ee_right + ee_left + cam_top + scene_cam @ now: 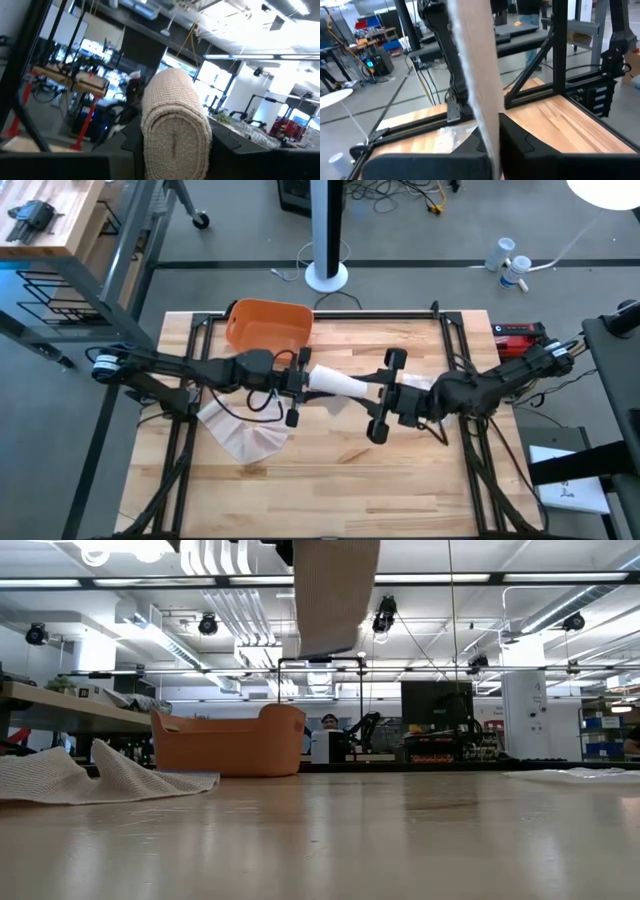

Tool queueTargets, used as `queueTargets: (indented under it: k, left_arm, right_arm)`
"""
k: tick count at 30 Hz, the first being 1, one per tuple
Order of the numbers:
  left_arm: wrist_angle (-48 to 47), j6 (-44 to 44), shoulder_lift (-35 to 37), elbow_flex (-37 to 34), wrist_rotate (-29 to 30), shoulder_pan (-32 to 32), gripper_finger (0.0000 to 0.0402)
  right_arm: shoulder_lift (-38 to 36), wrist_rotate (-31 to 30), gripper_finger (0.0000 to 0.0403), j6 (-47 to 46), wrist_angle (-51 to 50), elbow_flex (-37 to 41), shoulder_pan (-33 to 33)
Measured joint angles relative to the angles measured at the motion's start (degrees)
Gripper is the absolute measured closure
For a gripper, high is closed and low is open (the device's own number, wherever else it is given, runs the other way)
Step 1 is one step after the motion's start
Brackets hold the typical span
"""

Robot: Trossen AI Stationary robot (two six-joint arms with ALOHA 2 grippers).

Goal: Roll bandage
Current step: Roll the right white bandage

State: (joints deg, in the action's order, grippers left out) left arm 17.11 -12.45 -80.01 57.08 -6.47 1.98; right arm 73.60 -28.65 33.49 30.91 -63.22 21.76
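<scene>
Where the two arms meet above the middle of the table (330, 490), a bandage (340, 386) is stretched between them, clear of the wood. Left of the bandage, the left gripper (298, 385) pinches the loose flat end; its wrist view shows the strip (476, 75) running up between the closed fingers (525, 142). Below and left of this gripper, a crumpled heap of loose bandage cloth (243, 435) lies on the table, seen in the low view as a pale mound (70, 778). Behind the left gripper, an orange tub (268, 327) stands near the table's far edge. Right of the bandage's free span, the right gripper (385, 398) is clamped on the rolled end; its wrist view shows the coiled roll (175, 127) seated between the two dark fingers (222, 145), spiral end facing the camera. In the low view the bandage hangs into frame from above (335, 595).
</scene>
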Motion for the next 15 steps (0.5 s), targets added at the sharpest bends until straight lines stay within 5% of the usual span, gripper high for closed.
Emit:
queueTargets:
  k: [15]
  left_arm:
    - [1.76,0.98,-0.95,-0.14,0.0,0.28,0.0401]
  right_arm:
    - [-4.52,-8.44,0.0279,4.03,-5.28,1.07,-0.02]
